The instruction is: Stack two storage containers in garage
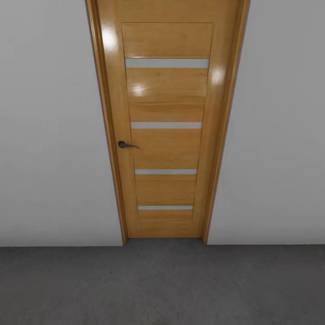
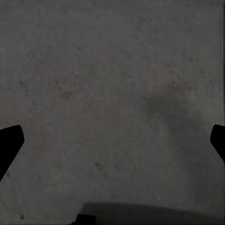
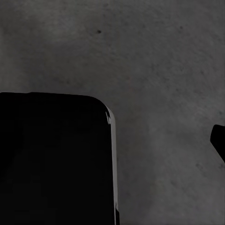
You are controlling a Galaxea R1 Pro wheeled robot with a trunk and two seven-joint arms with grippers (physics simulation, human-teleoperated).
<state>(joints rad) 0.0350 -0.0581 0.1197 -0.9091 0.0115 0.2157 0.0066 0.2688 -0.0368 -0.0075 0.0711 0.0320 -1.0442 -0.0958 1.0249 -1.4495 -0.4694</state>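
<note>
The two storage containers are out of view, and so is the living room. I face a garage wall with a wooden slatted door (image 1: 164, 135) that is closed. Dark grey concrete floor (image 1: 162, 289) stretches in front of it. My left gripper (image 2: 112, 145) hangs open over the bare floor (image 2: 117, 84), with its dark fingertips (image 2: 11, 140) at the two side edges and nothing between them. My right gripper (image 3: 112, 143) also looks open over the floor (image 3: 159, 70); one fingertip (image 3: 218, 138) shows at the edge, and the other is lost against a black shape.
White-grey walls (image 1: 49, 135) stand on both sides of the door, and a dark lever handle (image 1: 124, 144) sits on its left side. A large black rounded-corner body (image 3: 56, 159) lies below the right wrist.
</note>
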